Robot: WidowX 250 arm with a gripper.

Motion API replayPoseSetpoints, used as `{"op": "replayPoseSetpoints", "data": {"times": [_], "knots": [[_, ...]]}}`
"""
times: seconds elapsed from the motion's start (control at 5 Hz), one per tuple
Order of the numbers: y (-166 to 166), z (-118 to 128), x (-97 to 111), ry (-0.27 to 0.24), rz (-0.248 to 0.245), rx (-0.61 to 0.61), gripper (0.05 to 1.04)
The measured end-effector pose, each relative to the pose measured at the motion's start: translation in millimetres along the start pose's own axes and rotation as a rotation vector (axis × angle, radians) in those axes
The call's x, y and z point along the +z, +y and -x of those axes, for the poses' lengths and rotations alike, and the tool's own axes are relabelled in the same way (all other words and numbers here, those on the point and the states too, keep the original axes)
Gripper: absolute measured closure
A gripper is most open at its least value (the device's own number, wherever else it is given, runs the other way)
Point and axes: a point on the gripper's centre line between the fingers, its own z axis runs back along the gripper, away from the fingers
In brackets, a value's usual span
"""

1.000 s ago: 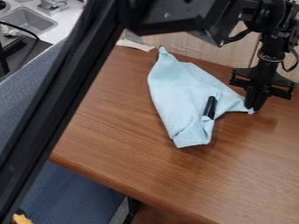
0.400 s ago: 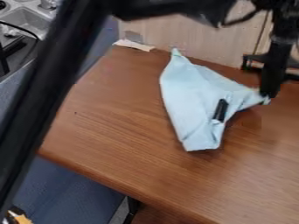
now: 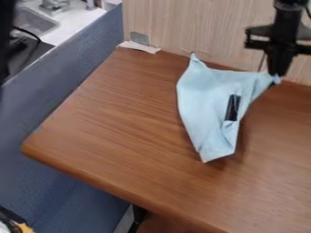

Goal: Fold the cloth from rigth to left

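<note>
Rightward and a little downward, the cloth (image 3: 209, 107) has shifted in the frame, its right corner rising with the end effector (image 3: 273, 74), while the arm's dark bulk has swung away from the top middle. I have the end effector clenched on that corner at upper right; the rest of the cloth spreads right of centre, its lower tip pointing toward the near side of the worktop (image 3: 115, 132), with a dark piece (image 3: 233, 107) on its face.

I judge the step in hand to be the lift before the fold, with the corner gripped but not laid over. Next I'd want to carry it left across the body of the cloth, then lower and let go. Pulling further right or up would probably drag the whole cloth instead of folding it, and the dark piece may slide or bunch the layers.

Edges matter most at the back: the pale wall panel (image 3: 182, 27) rises close behind the end effector, so I'd come toward the near side while swinging. Leftward I have generous room, wood running out to the blue partition (image 3: 79, 59); the near edge slants well below the cloth.
</note>
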Motion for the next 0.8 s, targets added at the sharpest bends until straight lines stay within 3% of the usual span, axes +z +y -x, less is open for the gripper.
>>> {"op": "replayPoseSetpoints", "data": {"times": [0.2, 0.6, 0.8], "knots": [[26, 12, 17, -0.031, 0.012, 0.059, 1.026], [67, 38, 1, 0.009, -0.015, 0.136, 1.028], [83, 51, -10, 0.004, -0.014, 0.183, 1.028]]}}
